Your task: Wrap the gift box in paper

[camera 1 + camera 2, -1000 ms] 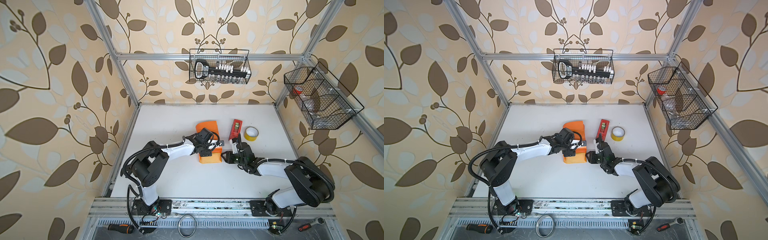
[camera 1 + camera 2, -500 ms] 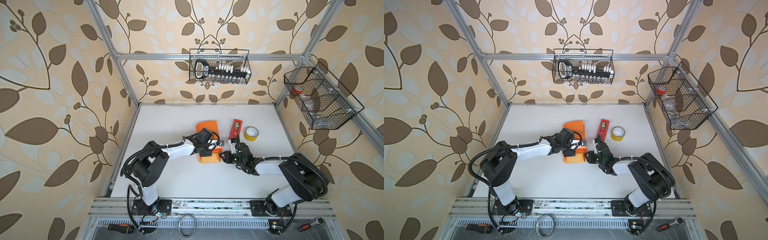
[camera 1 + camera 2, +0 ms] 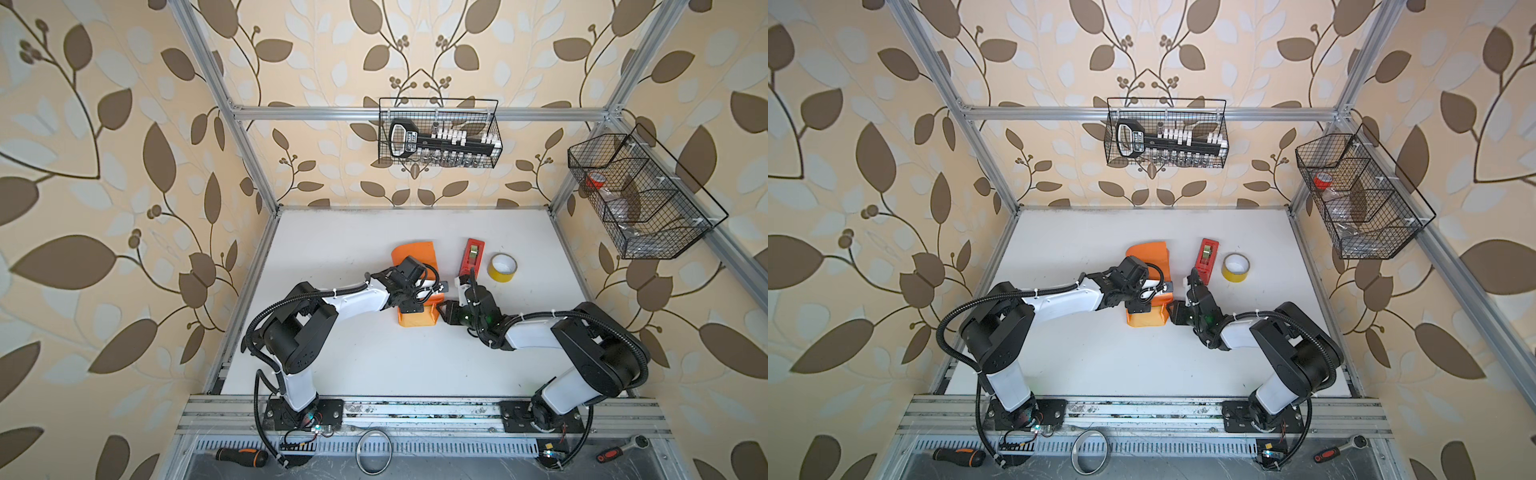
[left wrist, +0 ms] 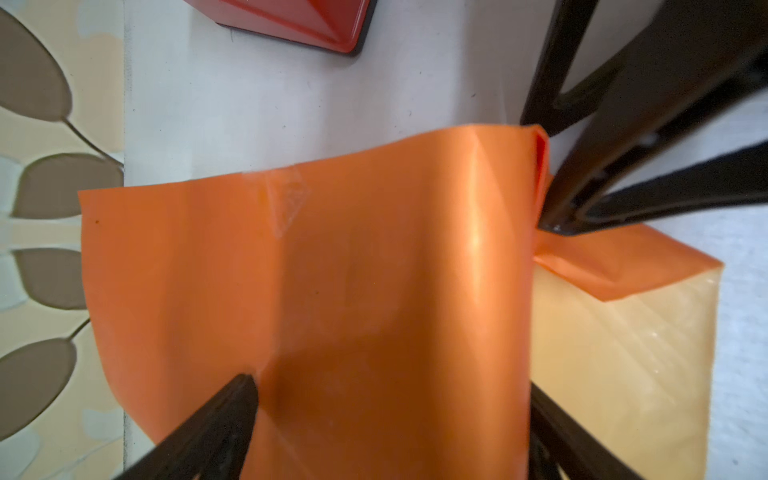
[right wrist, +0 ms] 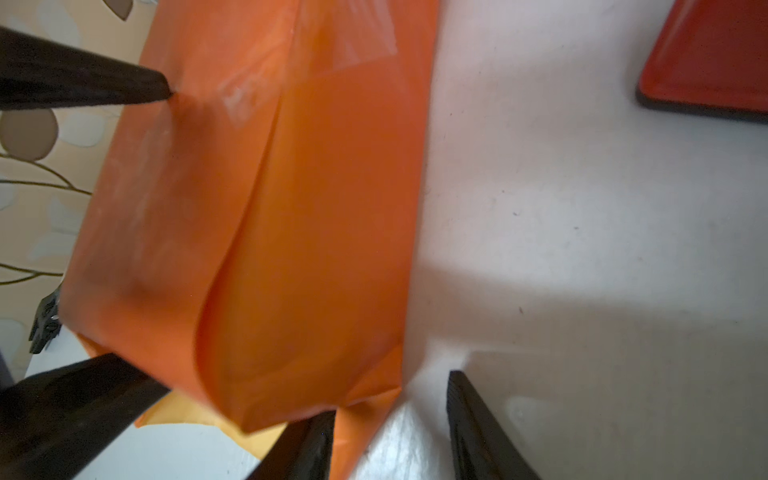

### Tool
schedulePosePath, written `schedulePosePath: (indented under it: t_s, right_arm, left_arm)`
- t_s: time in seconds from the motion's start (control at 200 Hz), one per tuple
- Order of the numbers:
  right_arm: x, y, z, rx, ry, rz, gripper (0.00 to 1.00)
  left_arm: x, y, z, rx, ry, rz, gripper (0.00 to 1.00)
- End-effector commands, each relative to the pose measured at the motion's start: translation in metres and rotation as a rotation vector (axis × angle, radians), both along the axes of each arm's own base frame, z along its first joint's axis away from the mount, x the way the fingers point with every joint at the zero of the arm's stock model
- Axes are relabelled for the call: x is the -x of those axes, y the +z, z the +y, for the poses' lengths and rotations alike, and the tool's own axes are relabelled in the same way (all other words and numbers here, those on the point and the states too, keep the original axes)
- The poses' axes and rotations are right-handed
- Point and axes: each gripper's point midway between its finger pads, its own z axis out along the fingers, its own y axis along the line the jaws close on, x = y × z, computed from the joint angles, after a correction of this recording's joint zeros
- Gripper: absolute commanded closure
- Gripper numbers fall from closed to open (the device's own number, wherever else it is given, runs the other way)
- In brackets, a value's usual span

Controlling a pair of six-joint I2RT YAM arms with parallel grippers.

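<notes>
Beside the paper (image 3: 415,255), red dispenser (image 3: 471,255) and yellow tape roll (image 3: 500,276); left tool (image 4: 390,386), right tool (image 5: 390,399) unclenched.

Likely a lab cell: aluminium frame (image 3: 316,113)

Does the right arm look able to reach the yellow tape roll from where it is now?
Probably yes: the yellow tape roll lies uncovered on that arm's side, close to the right tool, beside the red dispenser. Nothing stands between.

Left fingers (image 4: 224,415) spread wide, right fingers (image 5: 478,436) half parted.
</notes>
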Motion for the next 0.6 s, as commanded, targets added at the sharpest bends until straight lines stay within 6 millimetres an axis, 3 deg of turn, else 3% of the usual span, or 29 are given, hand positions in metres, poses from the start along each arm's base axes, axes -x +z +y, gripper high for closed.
schedulePosePath:
  t_s: [0.0, 0.35, 0.595]
  right_arm:
    - [0.0056, -0.0209, -0.0109, 0.088, -0.03, 0.032, 0.59]
    - [0.0054, -0.0228, -0.003, 0.067, -0.012, 0.033, 0.74]
    - [0.0048, -0.014, -0.0032, 0.052, -0.017, 0.018, 0.75]
  left_arm:
    - [0.018, -0.0189, 0.0033, -0.057, -0.068, 0.045, 0.06]
    - [0.0178, -0.0201, 0.0035, -0.057, -0.065, 0.046, 0.06]
    - [0.0183, -0.0215, 0.004, -0.063, -0.063, 0.049, 0.06]
